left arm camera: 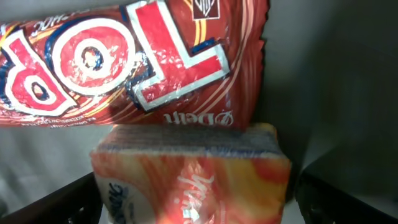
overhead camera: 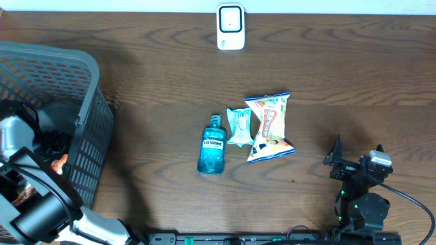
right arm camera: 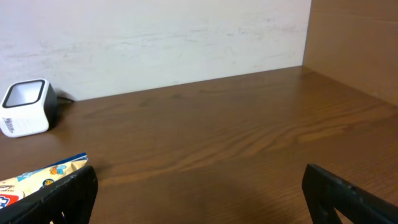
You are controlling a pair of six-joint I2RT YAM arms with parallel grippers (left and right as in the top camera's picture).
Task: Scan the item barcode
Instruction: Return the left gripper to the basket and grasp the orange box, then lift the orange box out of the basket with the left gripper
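The left arm (overhead camera: pixel 41 207) reached from the lower left corner down into the grey basket (overhead camera: pixel 92 129). The left fingers (left arm camera: pixel 62 205) stood wide on either side of an orange packet (left arm camera: pixel 193 180), which lay just below a red bag (left arm camera: pixel 124 62). At lower right the right arm (overhead camera: pixel 361 204) sat folded low over the desk (overhead camera: pixel 340 82), the right fingers (right arm camera: pixel 348 193) wide and holding nothing. The scanner (overhead camera: pixel 231 27) stood at top centre.

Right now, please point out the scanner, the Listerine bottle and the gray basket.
scanner (overhead camera: pixel 231 27), overhead view, on its white face.
Listerine bottle (overhead camera: pixel 212 146), overhead view, on its label.
gray basket (overhead camera: pixel 95 139), overhead view, on its mesh side wall.
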